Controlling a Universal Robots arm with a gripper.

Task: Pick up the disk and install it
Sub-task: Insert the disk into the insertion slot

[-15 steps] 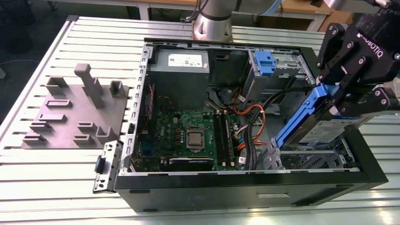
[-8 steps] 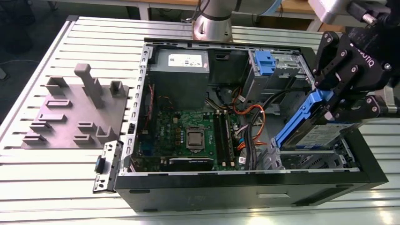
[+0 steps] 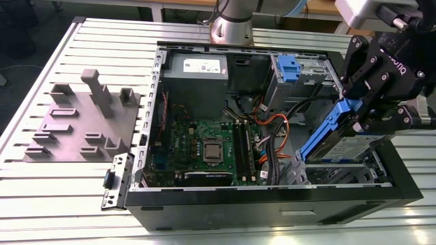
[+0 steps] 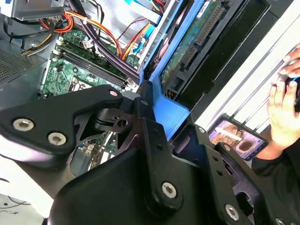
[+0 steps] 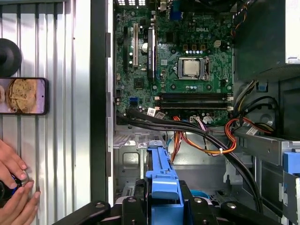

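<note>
My gripper (image 3: 373, 113) is shut on the disk (image 3: 356, 146), a silver-grey drive in a blue bracket (image 3: 332, 125). The disk hangs tilted over the drive bay (image 3: 340, 173), in the front corner of the open computer case (image 3: 272, 201) on the exterior view's right. Its lower end sits at the bay's rim. In the first wrist view the blue bracket (image 5: 161, 180) sticks out from between my fingers (image 5: 132, 211) above the grey bay floor. In the second wrist view the disk's green circuit side (image 4: 197, 42) and blue bracket (image 4: 166, 105) run away from the black gripper body.
Orange and black cables (image 3: 272, 122) cross the case beside the bay. The motherboard (image 3: 204, 148) and the grey power supply (image 3: 197, 69) lie on the far side of them. A grey fixture plate (image 3: 78, 125) stands on the table at the exterior view's left. A phone (image 5: 23, 96) and a person's hands (image 5: 14, 187) are beside the case.
</note>
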